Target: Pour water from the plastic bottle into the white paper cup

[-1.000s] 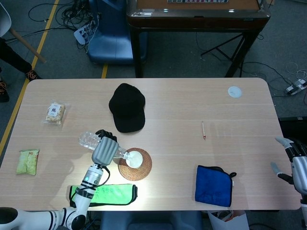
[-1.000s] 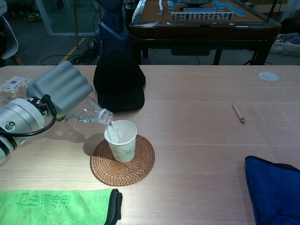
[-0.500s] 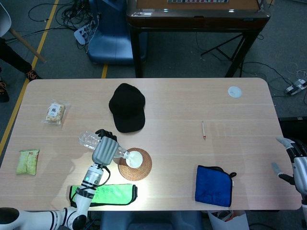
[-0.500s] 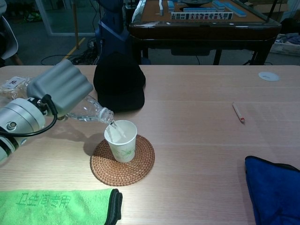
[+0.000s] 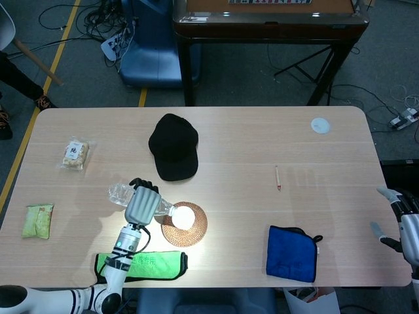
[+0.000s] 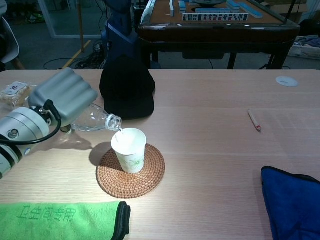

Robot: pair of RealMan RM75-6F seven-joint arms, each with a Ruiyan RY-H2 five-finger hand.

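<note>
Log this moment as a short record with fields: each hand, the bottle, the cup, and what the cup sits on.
left hand: grips the plastic bottle
right hand: at the table's right edge, holding nothing, fingers apart
bottle: tipped, mouth over the cup rim
white paper cup: upright
under cup: round woven coaster

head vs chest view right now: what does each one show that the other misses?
Head only: right hand off the table's right edge, two snack packets, the blue cloth's full outline.
Chest only: bottle mouth just above the paper cup rim, mahjong tiles on the far table.
Both: left hand holding the tilted bottle, woven coaster, black cap, pencil, green cloth.
</note>
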